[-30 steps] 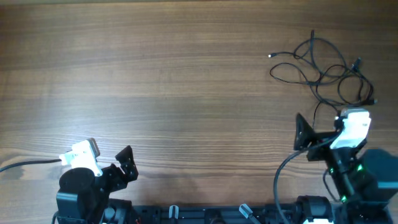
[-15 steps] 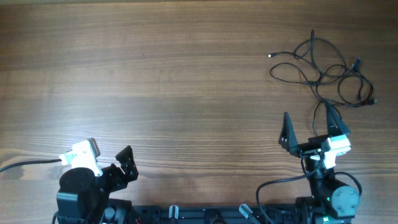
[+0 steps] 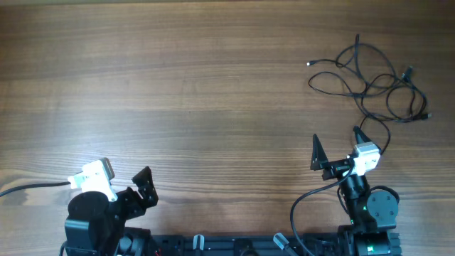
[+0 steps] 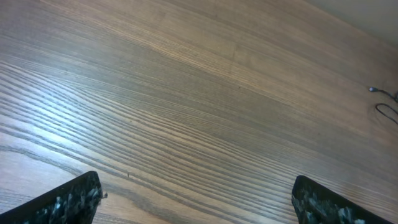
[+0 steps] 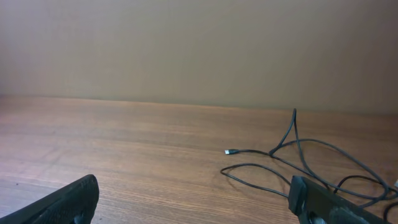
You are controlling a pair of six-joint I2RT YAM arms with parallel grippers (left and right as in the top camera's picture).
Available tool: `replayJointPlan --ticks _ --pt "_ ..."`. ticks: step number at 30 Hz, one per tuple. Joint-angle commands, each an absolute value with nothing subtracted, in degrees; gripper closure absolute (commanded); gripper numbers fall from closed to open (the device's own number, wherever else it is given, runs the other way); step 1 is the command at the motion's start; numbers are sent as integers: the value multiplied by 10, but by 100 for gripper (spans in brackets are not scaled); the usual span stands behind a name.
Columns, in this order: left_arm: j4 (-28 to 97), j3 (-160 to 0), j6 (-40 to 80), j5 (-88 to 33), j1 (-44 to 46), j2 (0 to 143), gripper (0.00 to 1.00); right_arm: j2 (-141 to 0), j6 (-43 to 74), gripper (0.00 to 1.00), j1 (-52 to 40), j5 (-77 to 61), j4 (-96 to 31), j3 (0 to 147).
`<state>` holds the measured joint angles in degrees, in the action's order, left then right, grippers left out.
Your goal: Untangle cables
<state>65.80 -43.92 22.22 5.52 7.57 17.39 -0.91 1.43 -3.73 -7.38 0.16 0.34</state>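
Note:
The cables (image 3: 370,84) are thin black wires lying in tangled loose loops at the far right of the wooden table, with small plug ends sticking out. They also show in the right wrist view (image 5: 298,158), ahead and to the right, and a plug tip shows at the right edge of the left wrist view (image 4: 373,90). My right gripper (image 3: 340,151) is open and empty, just short of the tangle's near side. My left gripper (image 3: 142,186) is open and empty at the near left edge, far from the cables.
The wooden table (image 3: 178,85) spreads bare to the left of the tangle. A thicker black arm cable (image 3: 28,188) runs off the left edge near the left arm. A plain wall stands behind the table in the right wrist view.
My right arm has swung left and dropped lower, its open fingers turning to point at the tangle. The left arm and the cables have not moved.

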Motion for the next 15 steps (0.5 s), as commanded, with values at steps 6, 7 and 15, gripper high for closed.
replayJointPlan --ticks 6,7,15 --pt "656 -438 228 56 77 170 0 -10 15 0 -41 -62 3 3" --pt "656 -438 228 56 77 170 0 -10 15 0 -41 -62 3 3" --pt "575 -368 228 54 51 118 0 -10 15 0 -41 -62 3 3"
